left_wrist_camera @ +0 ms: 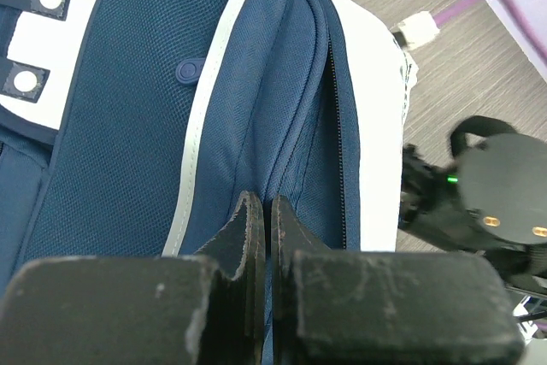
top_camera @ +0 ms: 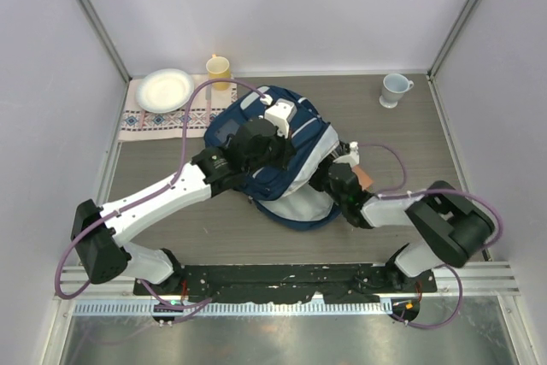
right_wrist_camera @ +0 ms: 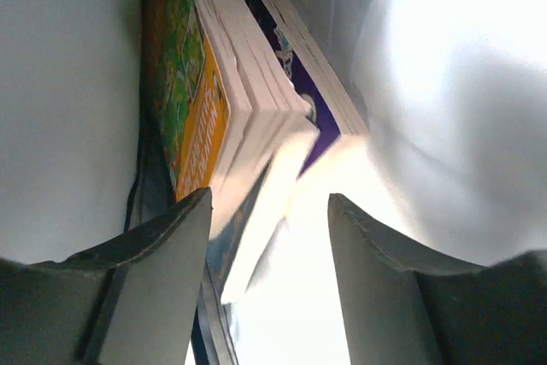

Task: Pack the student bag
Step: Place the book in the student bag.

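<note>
While the student bag (top_camera: 224,132), a large navy-blue fabric backpack with white stripes, lies mid-way across the grey wood-grain table (top_camera: 256,247), the left gripper (left_wrist_camera: 263,207) is clenched on a fold of its navy fabric beside the dark zipper (left_wrist_camera: 340,126), probably to hold the mouth open. Reaching into that mouth against the white lining (right_wrist_camera: 444,83), the right gripper (right_wrist_camera: 269,201) has jaws apart, grasping nothing. Colourful paperback books (right_wrist_camera: 205,117) stand just ahead, one corner between its fingers, so they look already packed.

White round plate (top_camera: 165,89) on patterned cloth mat (top_camera: 145,120), far left; yellow plastic cup (top_camera: 219,67) beside it; pale-blue ceramic mug (top_camera: 394,89) far right.
</note>
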Controlling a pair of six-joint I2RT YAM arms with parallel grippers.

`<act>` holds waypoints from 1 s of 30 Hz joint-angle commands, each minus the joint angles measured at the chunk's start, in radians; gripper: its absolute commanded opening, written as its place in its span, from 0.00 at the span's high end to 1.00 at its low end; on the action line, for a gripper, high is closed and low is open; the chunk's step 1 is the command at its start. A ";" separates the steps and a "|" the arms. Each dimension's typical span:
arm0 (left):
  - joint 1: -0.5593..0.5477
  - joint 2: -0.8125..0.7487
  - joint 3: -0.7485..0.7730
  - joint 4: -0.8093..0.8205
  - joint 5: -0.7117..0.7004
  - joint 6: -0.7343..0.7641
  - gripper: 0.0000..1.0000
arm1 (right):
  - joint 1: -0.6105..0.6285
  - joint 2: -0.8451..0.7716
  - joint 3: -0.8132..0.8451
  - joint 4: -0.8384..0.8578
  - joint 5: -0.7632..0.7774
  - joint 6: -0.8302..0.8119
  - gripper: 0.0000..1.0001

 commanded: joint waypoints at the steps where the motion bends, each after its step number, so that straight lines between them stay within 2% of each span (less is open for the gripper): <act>1: 0.005 -0.065 0.003 0.147 -0.005 -0.026 1.00 | 0.000 -0.215 -0.097 -0.014 0.017 -0.072 0.35; 6: 0.008 -0.056 -0.012 0.156 -0.005 -0.036 1.00 | 0.000 -0.466 -0.137 -0.295 0.032 -0.110 0.34; 7: 0.010 -0.053 -0.014 0.158 -0.005 -0.036 1.00 | 0.001 -0.566 -0.141 -0.345 0.049 -0.118 0.34; 8: 0.010 -0.053 -0.018 0.158 -0.005 -0.036 1.00 | 0.000 -0.615 -0.140 -0.508 0.072 -0.114 0.34; 10: 0.010 -0.055 -0.024 0.161 -0.008 -0.040 1.00 | 0.001 -0.753 -0.120 -0.659 0.150 -0.120 0.34; 11: 0.010 -0.056 -0.029 0.164 -0.008 -0.042 1.00 | 0.001 -0.792 -0.114 -0.808 0.183 -0.124 0.34; 15: 0.010 -0.059 -0.040 0.161 -0.002 -0.046 1.00 | 0.001 -0.912 -0.062 -1.079 0.304 -0.132 0.34; 19: 0.010 -0.070 -0.049 0.158 0.002 -0.054 1.00 | 0.000 -0.837 -0.023 -1.120 0.280 -0.164 0.28; 24: 0.010 -0.072 -0.063 0.152 0.010 -0.062 1.00 | 0.000 -0.593 0.020 -0.983 0.120 -0.184 0.26; 26: 0.010 -0.075 -0.069 0.152 0.013 -0.068 1.00 | 0.000 -0.525 0.075 -1.000 0.132 -0.180 0.27; 29: 0.010 -0.081 -0.072 0.146 0.012 -0.071 1.00 | 0.001 -0.427 0.165 -1.112 0.213 -0.186 0.27; 30: 0.010 -0.082 -0.075 0.144 0.012 -0.071 1.00 | 0.000 -0.406 0.175 -1.124 0.239 -0.193 0.30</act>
